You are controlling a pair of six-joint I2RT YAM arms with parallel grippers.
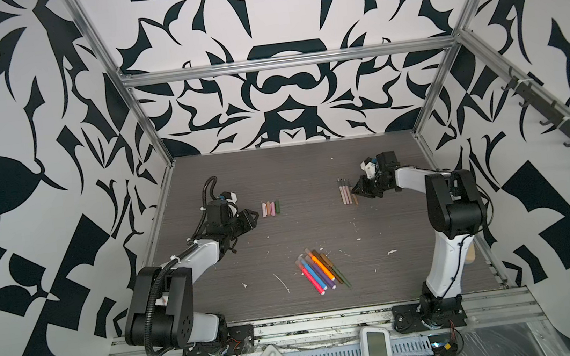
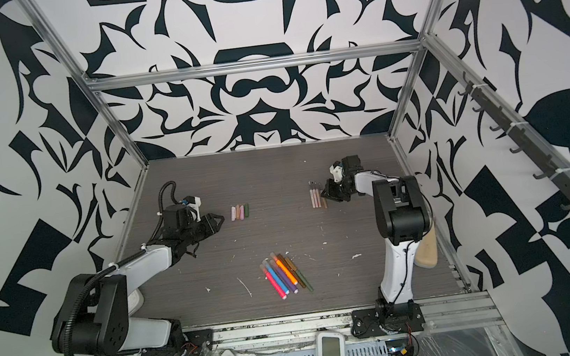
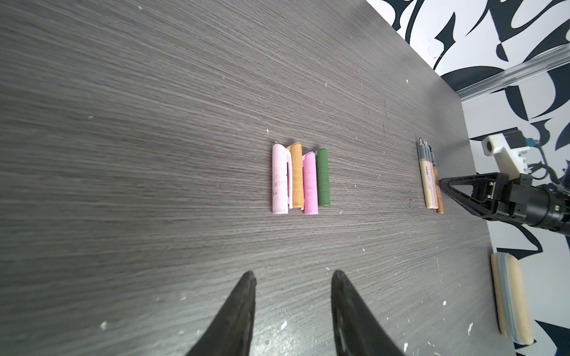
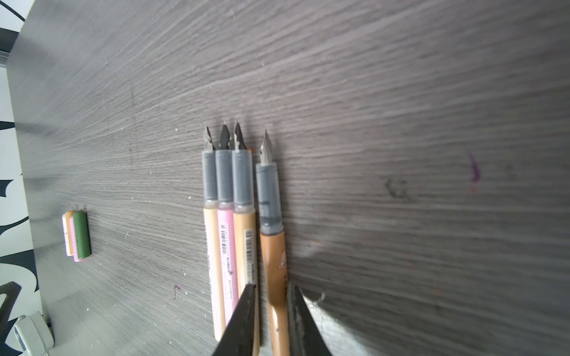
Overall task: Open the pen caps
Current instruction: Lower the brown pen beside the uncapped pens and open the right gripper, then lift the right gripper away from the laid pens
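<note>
**A:** What is the left gripper (image 3: 294, 274) doing?

**B:** It is pointing across the table (image 3: 154, 123) with its fingers standing well apart, gripping nothing.

**A:** Where are the pen caps (image 1: 271, 208) lying?

**B:** Just ahead of it, four are lying side by side and touching: the pale pink cap (image 3: 280, 180), tan cap (image 3: 296, 175), pink cap (image 3: 310, 185) and green cap (image 3: 323, 178).

**A:** And toward the middle?

**B:** The coloured markers (image 1: 319, 270) are lying in a fanned bunch nearer the front edge.

**A:** Further right?

**B:** Four uncapped pens (image 4: 228, 215) are lying parallel, nibs showing. The right gripper (image 4: 274, 286) is straddling the brown pen (image 4: 274, 255), its fingers sitting close on either side of the barrel. I cannot tell whether they are pressing it.
</note>
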